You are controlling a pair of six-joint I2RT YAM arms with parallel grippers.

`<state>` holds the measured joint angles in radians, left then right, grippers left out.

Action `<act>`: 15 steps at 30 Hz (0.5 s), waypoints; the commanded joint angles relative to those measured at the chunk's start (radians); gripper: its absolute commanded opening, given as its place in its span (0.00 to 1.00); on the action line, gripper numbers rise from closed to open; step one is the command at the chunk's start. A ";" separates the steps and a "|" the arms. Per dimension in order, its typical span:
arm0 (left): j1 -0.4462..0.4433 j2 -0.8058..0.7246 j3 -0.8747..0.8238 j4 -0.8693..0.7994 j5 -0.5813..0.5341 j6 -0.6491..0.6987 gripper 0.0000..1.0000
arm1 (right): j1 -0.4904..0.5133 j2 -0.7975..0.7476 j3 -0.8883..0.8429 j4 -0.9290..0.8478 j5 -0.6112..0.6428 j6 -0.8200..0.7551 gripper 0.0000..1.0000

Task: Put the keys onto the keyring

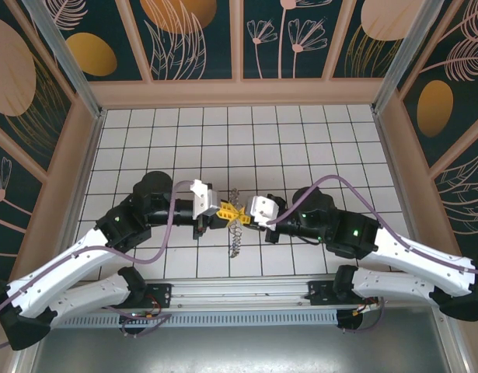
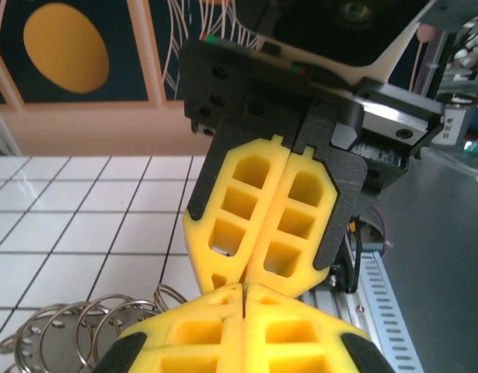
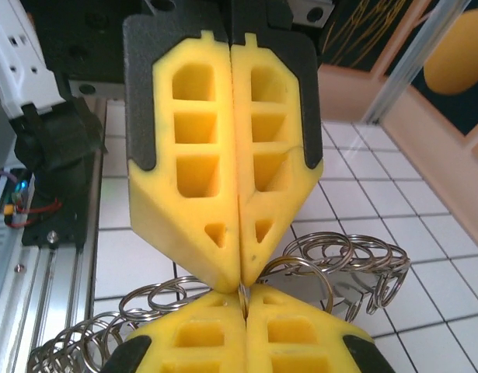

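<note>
The left gripper [image 1: 223,208] and the right gripper [image 1: 241,213], both with yellow honeycombed plastic fingers, meet tip to tip at the centre of the top view, over the white tiled table [image 1: 316,140]. Each pair of jaws is pressed flat together with no gap. A sliver of metal sits where the tips meet, but I cannot tell which gripper pinches it. The keyring [image 1: 235,233], a string of linked silvery wire rings, lies just below the tips. Threading looks begun but unfinished, and whether any key is on a ring is too small to tell
</note>
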<state>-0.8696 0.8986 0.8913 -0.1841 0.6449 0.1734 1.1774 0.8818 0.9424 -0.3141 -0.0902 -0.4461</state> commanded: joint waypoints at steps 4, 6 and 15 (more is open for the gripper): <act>-0.008 0.044 0.051 -0.103 -0.032 0.043 0.08 | -0.008 0.028 0.076 -0.018 0.044 -0.054 0.00; -0.007 0.048 0.058 -0.109 -0.053 0.047 0.09 | -0.008 0.029 0.079 -0.026 0.044 -0.054 0.00; -0.007 0.061 0.065 -0.109 -0.107 0.059 0.17 | -0.004 0.038 0.094 -0.051 0.046 -0.052 0.00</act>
<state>-0.8715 0.9447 0.9279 -0.2668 0.5697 0.2157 1.1725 0.9192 0.9802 -0.4015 -0.0517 -0.4892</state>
